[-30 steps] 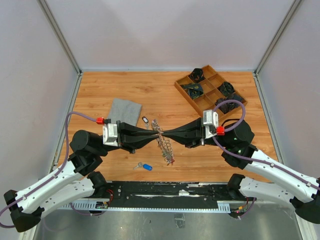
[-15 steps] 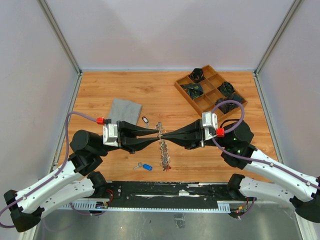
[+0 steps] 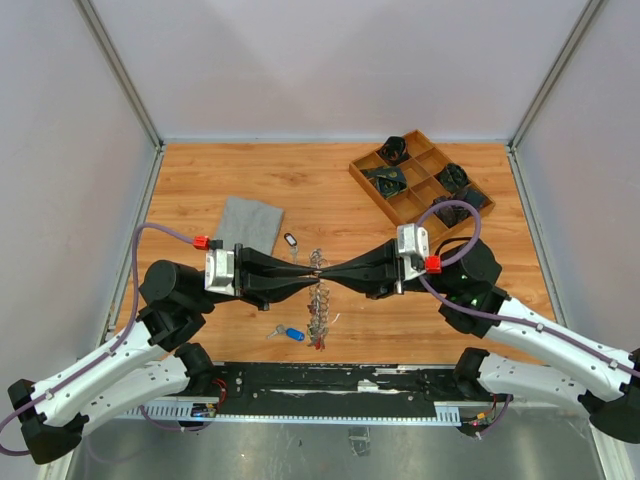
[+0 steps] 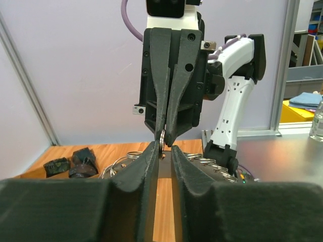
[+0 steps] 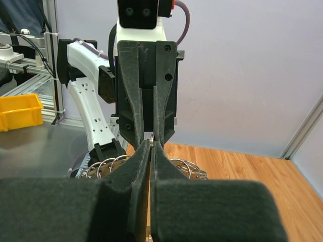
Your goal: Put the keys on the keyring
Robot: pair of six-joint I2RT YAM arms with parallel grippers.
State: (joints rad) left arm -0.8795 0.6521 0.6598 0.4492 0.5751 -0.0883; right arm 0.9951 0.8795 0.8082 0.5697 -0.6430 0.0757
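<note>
Above the near middle of the wooden desk [image 3: 250, 180], our left pincer [image 3: 312, 270] and right pincer [image 3: 329, 269] pinch, tip to tip, the large thin metal keyring [image 3: 319, 292], silver keys [image 3: 318, 322] dangling. We advise firm, steady grips, spreading its coil gently without twisting.

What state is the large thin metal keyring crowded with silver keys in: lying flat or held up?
Held up: left gripper and right gripper both pinch the keyring, keys hanging.

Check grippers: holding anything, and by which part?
Both hold. Left gripper and right gripper meet tip to tip, each shut on the thin wire of the keyring; its keys trail below.
</note>
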